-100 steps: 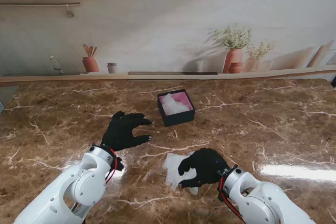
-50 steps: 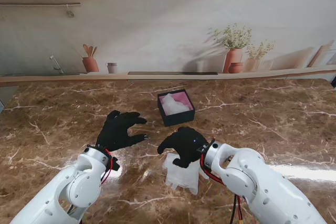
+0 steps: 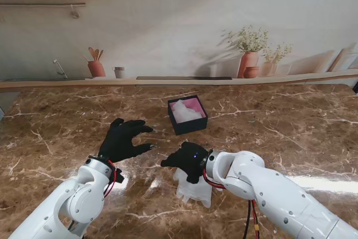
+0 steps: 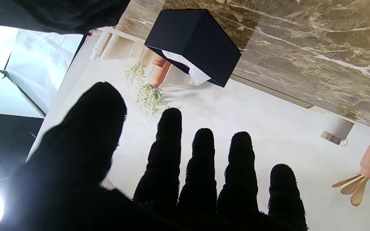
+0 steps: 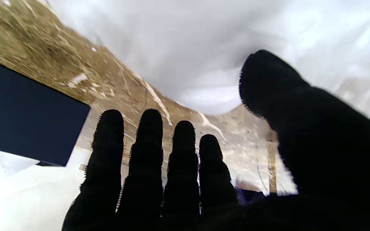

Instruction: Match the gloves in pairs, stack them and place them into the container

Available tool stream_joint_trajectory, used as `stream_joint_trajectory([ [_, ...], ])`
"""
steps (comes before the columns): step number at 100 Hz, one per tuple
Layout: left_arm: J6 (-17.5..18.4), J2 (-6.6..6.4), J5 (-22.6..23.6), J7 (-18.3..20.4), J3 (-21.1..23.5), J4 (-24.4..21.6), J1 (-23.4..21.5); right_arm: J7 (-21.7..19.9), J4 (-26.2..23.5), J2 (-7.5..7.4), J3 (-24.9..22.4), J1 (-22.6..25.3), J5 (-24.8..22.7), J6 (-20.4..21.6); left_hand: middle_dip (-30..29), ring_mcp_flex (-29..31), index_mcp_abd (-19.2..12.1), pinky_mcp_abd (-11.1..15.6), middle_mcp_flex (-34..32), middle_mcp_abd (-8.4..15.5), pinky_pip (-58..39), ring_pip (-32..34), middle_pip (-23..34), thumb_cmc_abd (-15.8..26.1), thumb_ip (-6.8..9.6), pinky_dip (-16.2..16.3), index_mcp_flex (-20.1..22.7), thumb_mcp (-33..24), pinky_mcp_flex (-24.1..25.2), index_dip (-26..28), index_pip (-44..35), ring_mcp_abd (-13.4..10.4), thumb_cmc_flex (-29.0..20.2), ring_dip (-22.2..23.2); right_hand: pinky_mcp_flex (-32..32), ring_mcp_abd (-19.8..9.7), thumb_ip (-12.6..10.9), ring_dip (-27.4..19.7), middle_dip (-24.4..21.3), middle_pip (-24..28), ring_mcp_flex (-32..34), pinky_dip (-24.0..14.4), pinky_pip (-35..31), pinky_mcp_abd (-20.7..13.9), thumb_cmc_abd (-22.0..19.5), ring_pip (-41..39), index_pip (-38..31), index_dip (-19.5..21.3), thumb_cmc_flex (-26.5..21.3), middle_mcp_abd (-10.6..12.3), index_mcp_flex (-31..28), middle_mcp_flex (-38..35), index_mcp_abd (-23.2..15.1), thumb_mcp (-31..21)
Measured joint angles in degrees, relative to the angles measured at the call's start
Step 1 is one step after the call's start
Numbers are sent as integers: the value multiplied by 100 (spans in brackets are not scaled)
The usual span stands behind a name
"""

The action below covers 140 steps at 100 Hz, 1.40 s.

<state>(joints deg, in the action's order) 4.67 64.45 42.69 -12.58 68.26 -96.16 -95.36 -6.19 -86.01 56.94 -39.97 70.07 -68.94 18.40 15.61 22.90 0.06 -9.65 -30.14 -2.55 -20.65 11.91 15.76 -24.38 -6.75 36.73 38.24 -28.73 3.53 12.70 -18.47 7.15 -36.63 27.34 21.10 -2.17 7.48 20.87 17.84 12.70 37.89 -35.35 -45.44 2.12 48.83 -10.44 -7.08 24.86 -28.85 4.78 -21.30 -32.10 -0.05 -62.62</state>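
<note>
Stand view: one dark container mid-table with white glove material inside, one white glove flat nearer me than it, right hand over the glove's far edge, fingers apart, holding nothing, left hand spread left of container, bare marble table all round.

The brown marble table carries a dark container and translucent gloves.
</note>
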Motion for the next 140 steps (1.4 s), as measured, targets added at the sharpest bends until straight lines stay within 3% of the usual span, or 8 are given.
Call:
stream_joint_trajectory([
  [31, 1, -8, 2, 35, 4, -7, -5, 1098, 573, -34, 290, -63, -370, -538, -1, 0, 0, -3, 0, 1, 2, 0, 0, 0, 0, 0, 0, 0, 3, 0, 0, 0, 0, 0, 420, -79, 79, 1141, 2707, 2376, 652, -175, -316, 48, 770, -1393, -998, 731, 235, 571, -1056, -1587, -311, -303],
  [48, 1, -13, 0, 39, -34, 0, 24, 1402, 761, -13, 367, -159, -261, -561, -1, 0, -1, -6, 0, 3, 3, 0, -1, 0, 0, 4, 0, 0, 5, 0, 0, 0, 0, 0, 697, -246, 1018, 2104, 4372, 2865, 981, -175, -892, 140, 1120, -2734, -3316, 1871, -32, 773, -2874, -2791, -1782, -320],
  [53, 1, -14, -1, 46, -41, 5, 33, 1359, 784, -9, 348, -160, -221, -516, -1, 0, -1, -6, 0, 8, 3, 0, -1, 0, 0, 4, 0, 0, 6, 0, 0, 0, 0, 0, 709, -262, 1089, 2105, 4358, 2609, 888, -249, -1044, 132, 1088, -2735, -3867, 1784, -12, 782, -3272, -2607, -2183, -464],
  [63, 1, -14, -16, 72, -43, 5, 42, 1307, 804, 7, 217, -106, -152, -375, -1, 0, -1, -6, 0, 10, 4, 0, -1, 0, 0, 5, 0, 0, 27, 0, 0, 0, 0, 0, 833, -304, 1076, 1534, 2340, 1165, 773, -394, -1344, 115, 1031, -1943, -4091, 2016, -93, 434, -3443, -1582, -2388, -426],
  [77, -1, -15, -28, 104, -43, 2, 45, 1394, 867, 31, 71, -14, 116, -283, -1, 0, -5, -6, 0, 35, 4, 0, -1, 111, 0, 5, 0, 0, 39, 0, 0, 0, 0, 0, 1698, -100, 1076, 664, 1063, 774, 1830, -383, -1772, 131, 1114, -1228, -4098, 3028, -326, 285, -3666, -2145, -2384, -293],
  [92, 1, -18, -31, 112, -60, 2, 58, 2046, 1199, 142, -49, 82, 358, -219, -1, 0, -9, -6, 0, 44, 5, 0, -1, 111, 0, 6, 0, 82, 50, 0, 0, 0, 0, 0, 2578, -60, 1119, 1460, 2251, 1551, 3072, -316, -2745, 133, 1268, -2506, -4293, 3611, -685, 423, -4008, -3863, -2362, -292],
  [110, 3, -19, -41, 114, -83, 17, 85, 2297, 1260, 319, -722, 511, 816, -213, -1, 0, -12, -7, 0, 45, 60, 0, -2, 111, 1, 6, 0, 83, 51, 0, 0, 0, 0, 0, 2569, -55, 1119, 1814, 2796, 1834, 3123, -268, -2876, 199, 1224, -2952, -4322, 3825, -691, 436, -4062, -3878, -2353, -292],
  [140, 42, -19, -59, 119, -100, 47, 102, 3992, 1446, 500, -1240, 998, 633, -653, -2, 0, -14, -7, 0, 46, 70, 0, -2, 114, 1, 6, 0, 83, 52, 0, 0, -1, 0, -1, 2029, -59, 1119, 2162, 3205, 1992, 2744, -267, -2866, 240, 1130, -3185, -4322, 4061, -693, 456, -4055, -3717, -2353, -296],
])
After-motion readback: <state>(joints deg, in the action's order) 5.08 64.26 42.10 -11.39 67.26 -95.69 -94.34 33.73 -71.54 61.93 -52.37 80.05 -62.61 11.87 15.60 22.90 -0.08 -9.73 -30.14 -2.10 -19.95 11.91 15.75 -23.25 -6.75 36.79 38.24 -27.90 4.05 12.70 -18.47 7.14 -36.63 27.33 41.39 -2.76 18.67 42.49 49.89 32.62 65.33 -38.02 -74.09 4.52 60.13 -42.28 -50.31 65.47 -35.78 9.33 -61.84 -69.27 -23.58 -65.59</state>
